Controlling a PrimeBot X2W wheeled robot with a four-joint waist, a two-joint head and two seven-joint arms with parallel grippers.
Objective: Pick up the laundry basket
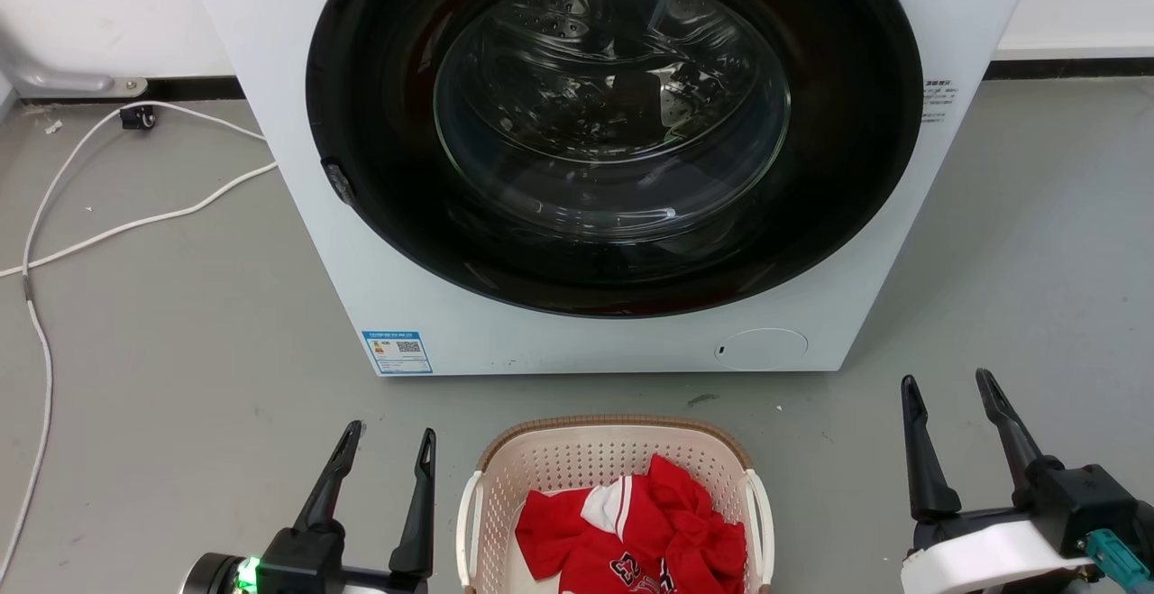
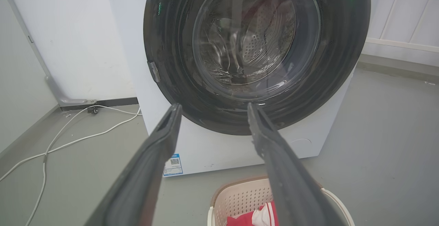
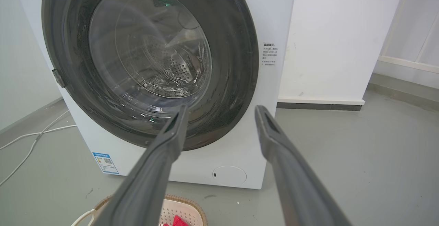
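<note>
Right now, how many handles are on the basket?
2. The left handle curves along the basket's left wall, and the right handle along its right wall. The picture's edge cuts off the basket's near end, so another could be hidden.

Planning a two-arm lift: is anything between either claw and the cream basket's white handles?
Nothing visible: bare grey floor separates the open left claw and right claw from the cream perforated plastic laundry basket holding red clothing.

One washer [image 1: 577, 346], one laundry basket [image 1: 559, 468], two claws — left claw [image 1: 391, 432], right claw [image 1: 945, 379].
</note>
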